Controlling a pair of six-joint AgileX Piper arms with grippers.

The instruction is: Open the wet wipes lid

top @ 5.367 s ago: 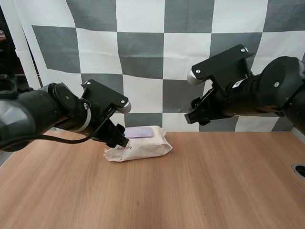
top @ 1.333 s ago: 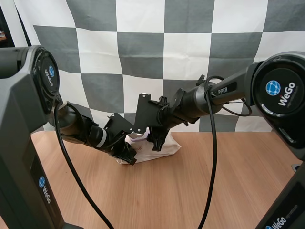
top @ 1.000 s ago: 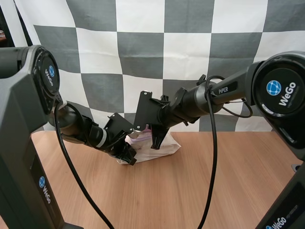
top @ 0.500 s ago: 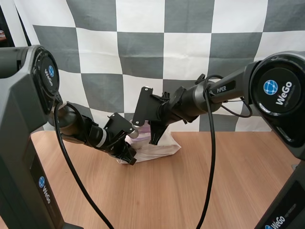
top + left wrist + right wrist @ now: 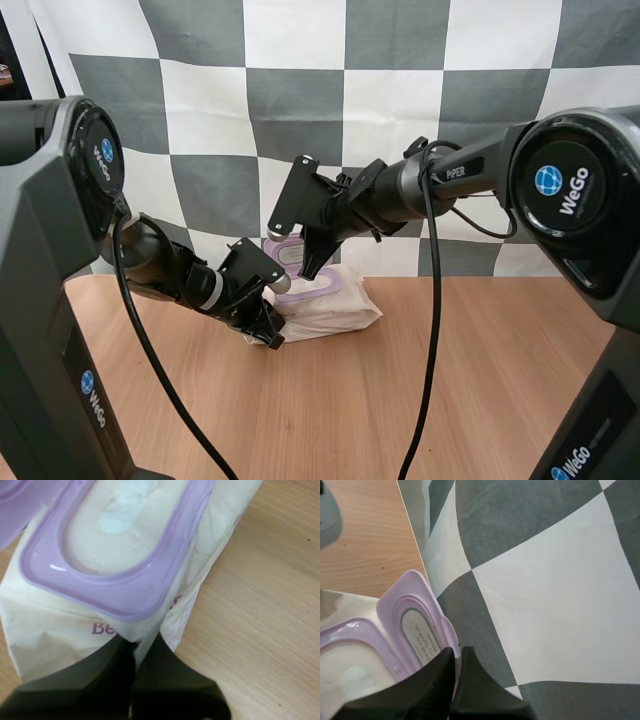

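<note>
the wet wipes lid (image 5: 417, 630) stands swung up off the pack of wet wipes (image 5: 335, 300), which lies on the table (image 5: 420, 400), and our right gripper (image 5: 454, 656) pinches the lid's free edge just above the pack. our left gripper (image 5: 134, 652) clamps the pack's near end seam. we judge that any pull past the hinge could drag the pack from that clamp, or an early release could let the lid fall shut.

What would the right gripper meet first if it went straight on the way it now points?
The open lid: the right gripper pinches its rim. Pushed further, it would probably run down the lid toward the pack, though depth is unclear.
</note>
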